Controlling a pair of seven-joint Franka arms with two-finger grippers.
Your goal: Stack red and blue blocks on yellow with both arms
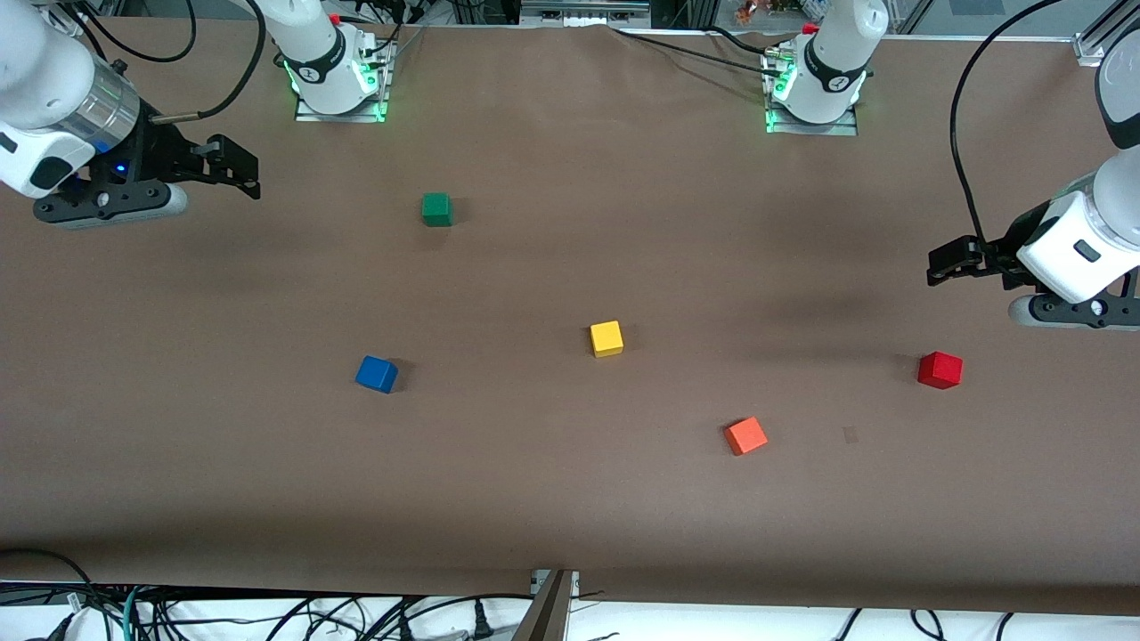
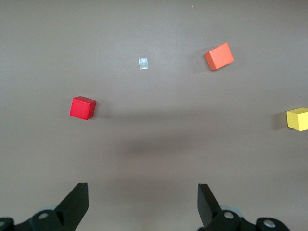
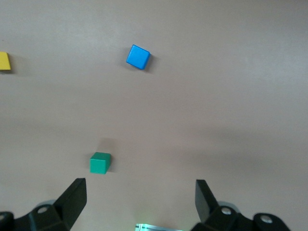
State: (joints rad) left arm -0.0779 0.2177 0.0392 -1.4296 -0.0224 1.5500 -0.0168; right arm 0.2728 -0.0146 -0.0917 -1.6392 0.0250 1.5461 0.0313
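We are looking at the very start of the stack, as far as we can judge: nothing is sitting on the yellow cube (image 1: 606,338), and both arms are hanging high over the two ends of the table (image 1: 552,516). The yellow cube is resting near the middle of the brown surface. The blue cube (image 1: 377,374) is lying toward the right arm's end, slightly nearer to the front camera than the yellow one, turned at an angle to the table edge. The red cube (image 1: 940,369) is lying toward the left arm's end, well apart from the yellow cube. We are taking care not to confuse it with the lighter orange-red cube (image 1: 745,436), which is sitting between red and yellow and nearer to the front camera. The green cube (image 1: 436,209) is sitting farther from the front camera than all of these and is playing no part. The left gripper (image 2: 143,202) is hovering over bare table near the red cube, its jaws spread wide and holding nothing; the right gripper (image 3: 140,199) is hovering over its own end, near the green cube, jaws likewise spread wide and empty. For the next move, we are expecting one arm to centre over its cube, match the cube's rotation, and descend until the fingers are straddling it before closing.
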